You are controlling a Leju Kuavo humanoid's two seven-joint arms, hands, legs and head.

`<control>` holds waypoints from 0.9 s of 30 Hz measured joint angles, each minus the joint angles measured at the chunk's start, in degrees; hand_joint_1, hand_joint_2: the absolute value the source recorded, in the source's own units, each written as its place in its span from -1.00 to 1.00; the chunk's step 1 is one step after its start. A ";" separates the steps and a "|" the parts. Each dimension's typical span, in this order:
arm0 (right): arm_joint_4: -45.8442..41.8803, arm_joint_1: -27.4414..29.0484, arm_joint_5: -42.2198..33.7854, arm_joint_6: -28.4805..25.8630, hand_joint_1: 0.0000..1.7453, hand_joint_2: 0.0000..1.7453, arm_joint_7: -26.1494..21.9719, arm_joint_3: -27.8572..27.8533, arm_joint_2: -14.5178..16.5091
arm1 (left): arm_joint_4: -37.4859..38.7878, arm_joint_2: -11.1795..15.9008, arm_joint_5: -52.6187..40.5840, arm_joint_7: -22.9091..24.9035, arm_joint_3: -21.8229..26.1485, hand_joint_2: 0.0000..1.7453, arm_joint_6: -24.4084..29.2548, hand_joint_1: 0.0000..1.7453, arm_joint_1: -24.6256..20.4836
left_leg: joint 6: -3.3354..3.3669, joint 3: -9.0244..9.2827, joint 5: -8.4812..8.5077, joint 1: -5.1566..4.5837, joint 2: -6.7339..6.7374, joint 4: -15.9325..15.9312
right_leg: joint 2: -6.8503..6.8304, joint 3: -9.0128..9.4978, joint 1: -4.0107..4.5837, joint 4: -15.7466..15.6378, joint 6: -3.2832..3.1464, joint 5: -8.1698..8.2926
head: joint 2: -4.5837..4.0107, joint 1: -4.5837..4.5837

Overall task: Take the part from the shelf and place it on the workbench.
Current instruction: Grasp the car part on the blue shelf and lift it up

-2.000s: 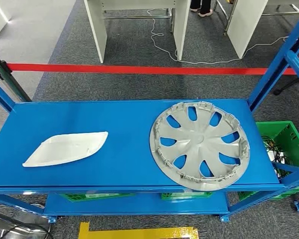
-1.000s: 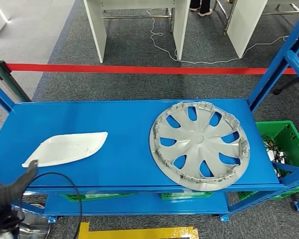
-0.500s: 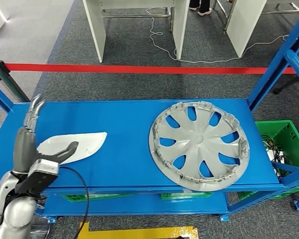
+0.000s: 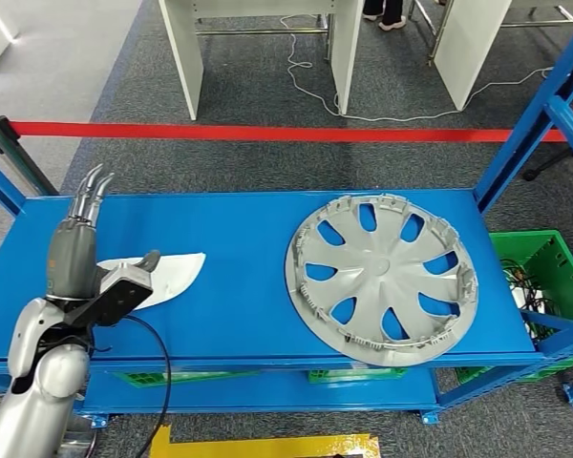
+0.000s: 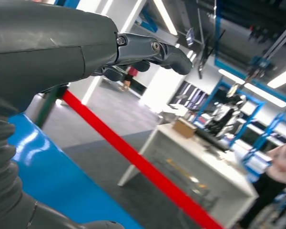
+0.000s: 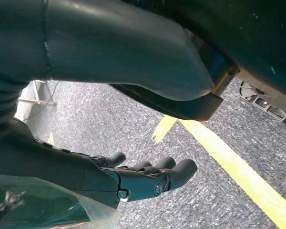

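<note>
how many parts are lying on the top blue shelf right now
2: a flat white plastic panel at the left, partly behind the left hand, and a round silver hubcap at the right.

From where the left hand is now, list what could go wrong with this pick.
1. The white part lies flat and thin on the blue shelf; the open left hand above its near end may slide it rather than lift it.
2. The hubcap overhangs the shelf's front edge; a jolt might tip it off.
</note>
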 joint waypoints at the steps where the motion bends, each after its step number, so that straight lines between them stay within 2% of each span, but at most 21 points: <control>1: 0.00 0.00 0.03 0.02 -1.00 1.00 -0.08 0.09 -0.01 | 0.87 0.24 -0.45 0.40 -0.03 -0.50 -0.22 -1.00 -0.31 | 0.00 0.00 0.00 0.00 0.00 0.00 | 0.00 0.02 0.00 0.00 0.00 0.00 | 0.00 0.00; 2: 0.00 0.00 0.05 0.10 -1.00 1.00 -0.13 0.20 -0.01 | 1.75 0.50 -0.73 0.71 -0.09 -1.00 -0.71 -1.00 -0.61 | 0.00 0.00 0.00 0.00 0.00 0.01 | 0.00 0.02 0.00 0.00 0.00 0.00 | 0.00 0.00; 10: -0.01 0.06 0.37 1.04 -1.00 1.00 -0.16 0.98 0.01 | 6.80 2.33 4.40 -0.46 -0.35 -1.00 -6.17 -1.00 -1.10 | 0.00 -0.03 0.00 0.00 0.01 0.00 | -0.01 0.02 0.01 0.01 0.00 -0.01 | 0.00 0.00; 18: -0.02 0.10 0.39 1.08 -1.00 1.00 -0.48 1.02 0.04 | 6.70 3.57 10.70 -2.30 0.53 -1.00 -9.68 -1.00 1.89 | 0.00 -0.03 0.00 0.00 0.01 -0.01 | -0.01 0.03 0.00 0.01 0.00 -0.01 | 0.00 0.00; 27: -0.02 0.03 0.76 1.39 -1.00 1.00 -0.08 1.16 0.04 | 3.91 4.38 12.99 -2.83 3.04 -1.00 -10.22 -1.00 6.56 | 0.00 -0.03 0.00 0.00 0.01 -0.01 | -0.01 0.01 0.01 0.01 0.00 -0.01 | 0.00 0.00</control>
